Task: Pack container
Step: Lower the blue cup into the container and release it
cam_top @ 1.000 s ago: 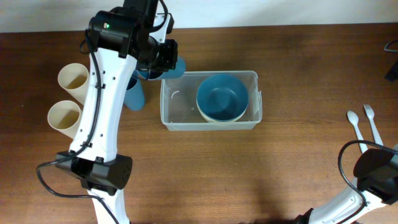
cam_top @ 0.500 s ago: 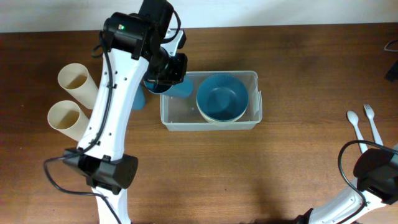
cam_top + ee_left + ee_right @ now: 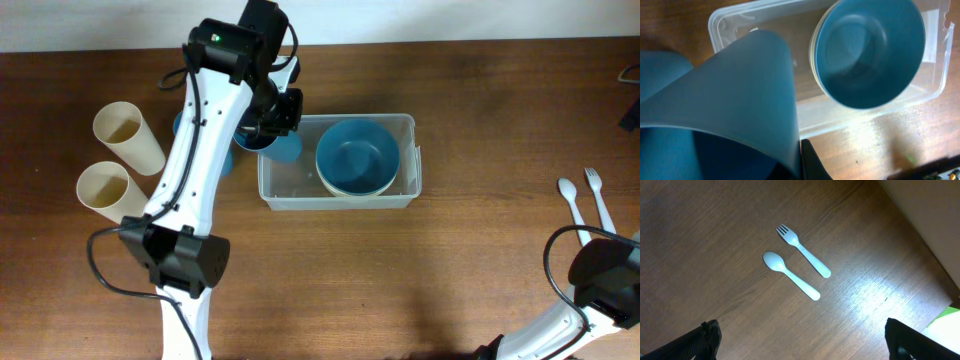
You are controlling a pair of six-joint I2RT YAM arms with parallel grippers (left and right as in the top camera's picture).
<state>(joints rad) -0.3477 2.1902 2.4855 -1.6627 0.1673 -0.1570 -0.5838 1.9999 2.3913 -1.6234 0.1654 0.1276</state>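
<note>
The clear container [image 3: 290,188] stands at the table's middle, with a blue bowl [image 3: 357,155] nested on a cream bowl [image 3: 334,190] in its right half. My left gripper [image 3: 270,122] is shut on a blue cup [image 3: 286,148], which hangs tilted over the container's back left corner. In the left wrist view the blue cup [image 3: 740,100] fills the left side, one dark finger [image 3: 812,162] pressed against its wall, and the container [image 3: 730,20] and blue bowl [image 3: 867,50] lie beyond. My right gripper [image 3: 802,335] stands open over bare table at the far right.
Two cream cups [image 3: 122,133] [image 3: 103,188] stand at the left. Another blue cup [image 3: 221,160] sits just left of the container, partly under the left arm. A pale spoon [image 3: 790,275] and fork [image 3: 805,252] lie at the right, near the table's edge [image 3: 920,245].
My left arm has lowered the blue cup over the container's back left corner. The right arm has not moved.
</note>
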